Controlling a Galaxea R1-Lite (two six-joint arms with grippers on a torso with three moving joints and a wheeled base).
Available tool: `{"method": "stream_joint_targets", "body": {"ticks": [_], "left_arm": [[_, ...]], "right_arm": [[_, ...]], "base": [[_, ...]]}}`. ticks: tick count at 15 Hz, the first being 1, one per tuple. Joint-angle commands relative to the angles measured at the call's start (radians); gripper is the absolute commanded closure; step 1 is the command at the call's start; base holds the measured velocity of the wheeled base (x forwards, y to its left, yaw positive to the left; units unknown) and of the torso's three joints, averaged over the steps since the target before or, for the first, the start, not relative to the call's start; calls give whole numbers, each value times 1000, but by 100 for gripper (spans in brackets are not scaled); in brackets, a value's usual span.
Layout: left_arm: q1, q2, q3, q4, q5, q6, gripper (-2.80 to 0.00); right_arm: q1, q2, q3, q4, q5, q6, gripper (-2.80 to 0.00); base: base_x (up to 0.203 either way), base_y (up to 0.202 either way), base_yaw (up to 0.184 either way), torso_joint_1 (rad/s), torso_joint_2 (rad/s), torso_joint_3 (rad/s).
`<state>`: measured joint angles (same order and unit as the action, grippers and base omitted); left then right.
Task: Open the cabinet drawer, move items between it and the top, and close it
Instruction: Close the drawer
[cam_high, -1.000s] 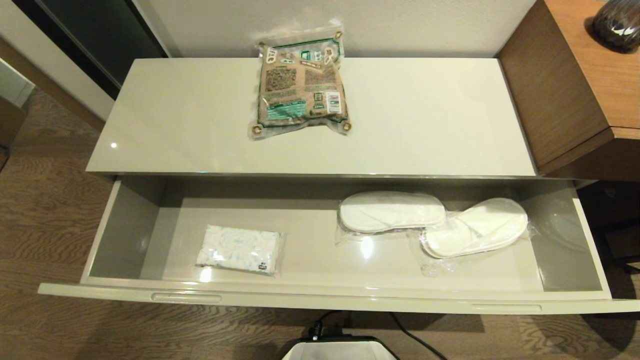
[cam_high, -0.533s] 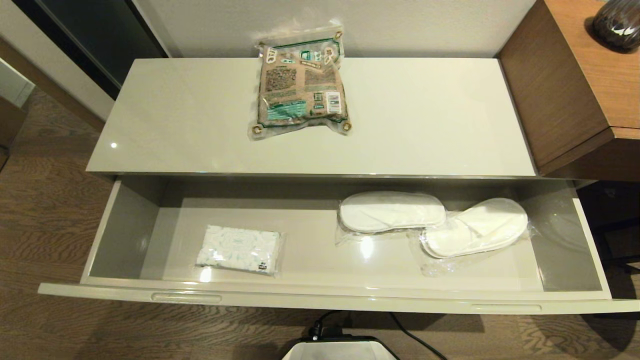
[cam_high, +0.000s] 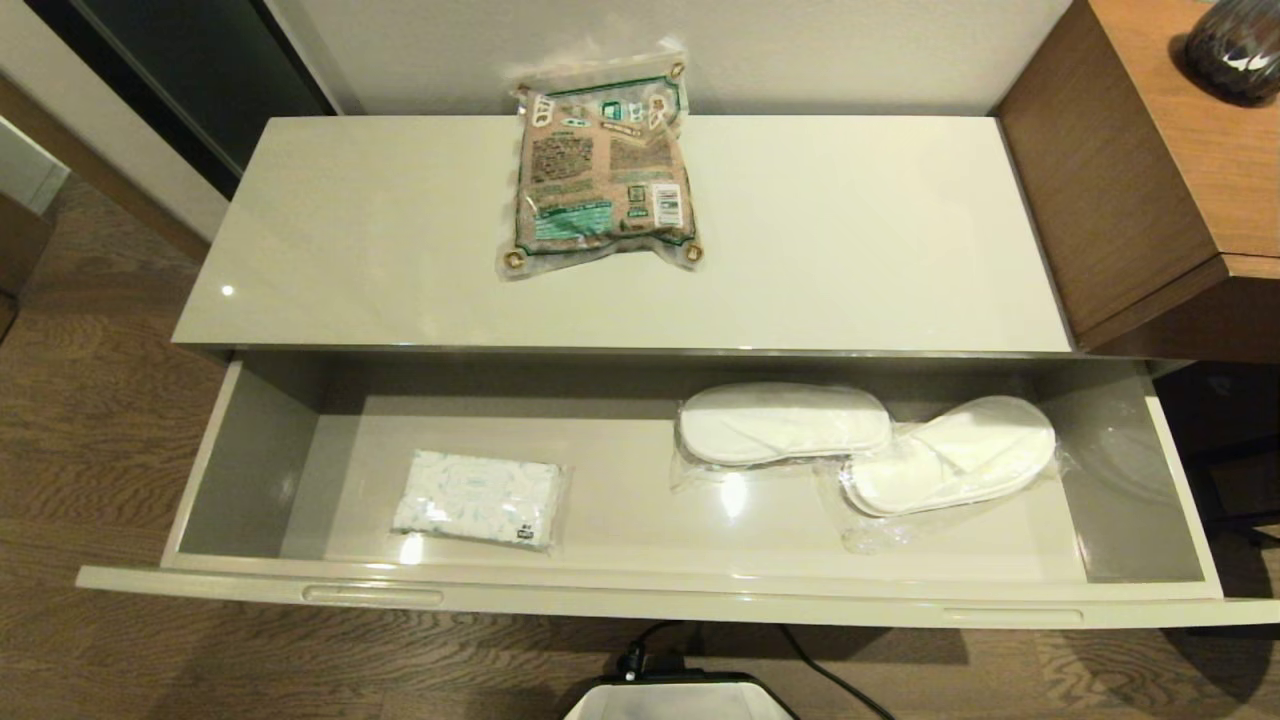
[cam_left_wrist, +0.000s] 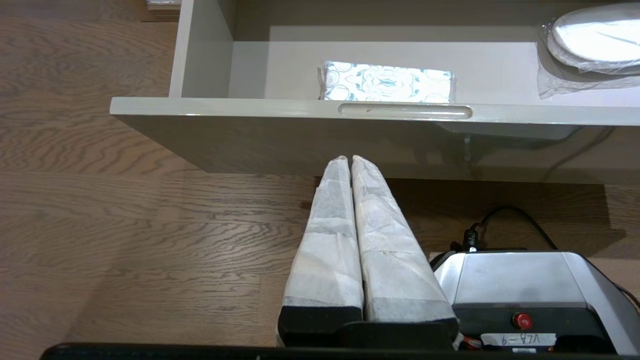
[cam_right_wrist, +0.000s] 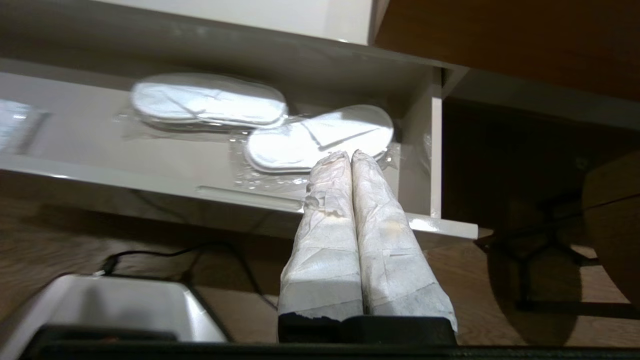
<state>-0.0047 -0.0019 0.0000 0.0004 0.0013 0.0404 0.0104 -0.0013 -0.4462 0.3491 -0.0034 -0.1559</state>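
Observation:
The cabinet drawer (cam_high: 640, 595) stands pulled wide open below the glossy beige top (cam_high: 850, 250). A brown snack bag with a green band (cam_high: 600, 165) lies at the back middle of the top. Inside the drawer a patterned tissue pack (cam_high: 478, 498) lies at the left front, and two wrapped white slippers (cam_high: 785, 423) (cam_high: 950, 455) lie at the right. Neither arm shows in the head view. My left gripper (cam_left_wrist: 349, 159) is shut and empty, low in front of the drawer's left slot handle (cam_left_wrist: 405, 111). My right gripper (cam_right_wrist: 349, 155) is shut and empty, in front of the drawer's right end, pointing toward the nearer slipper (cam_right_wrist: 320, 137).
A taller brown wooden unit (cam_high: 1150, 170) with a dark vase (cam_high: 1238, 45) stands to the right of the cabinet. My base (cam_high: 680, 700) and a black cable (cam_high: 830, 670) sit on the wooden floor below the drawer front. A dark doorway (cam_high: 180, 70) is at the left rear.
Nothing has visibly changed in the head view; the drawer and the items lie as before, and no arm has come into that view.

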Motion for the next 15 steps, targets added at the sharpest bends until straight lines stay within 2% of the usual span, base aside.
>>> {"method": "stream_joint_targets", "body": {"ticks": [1,3,6,9,11,15], "left_arm": [[0,2,0,0,0,4,0],[0,3,0,0,-1,4,0],[0,2,0,0,2,7,0],[0,2,-1,0,2,7,0],[0,2,0,0,2,7,0],[0,2,0,0,-1,22,0]], "right_arm": [[0,-18,-137,216,8,6,0],[-3,71,-169,185,-16,39,0],[-18,443,-268,82,-81,264,0],[-16,799,-196,-4,-77,448,0],[-8,998,-64,-159,-47,499,0],[-2,1374,116,-482,-27,518,0]], "base": [[0,0,0,0,0,0],[0,0,0,0,0,0],[0,0,0,0,0,0],[0,0,0,0,0,0],[0,0,0,0,0,0],[0,0,0,0,0,0]]}}
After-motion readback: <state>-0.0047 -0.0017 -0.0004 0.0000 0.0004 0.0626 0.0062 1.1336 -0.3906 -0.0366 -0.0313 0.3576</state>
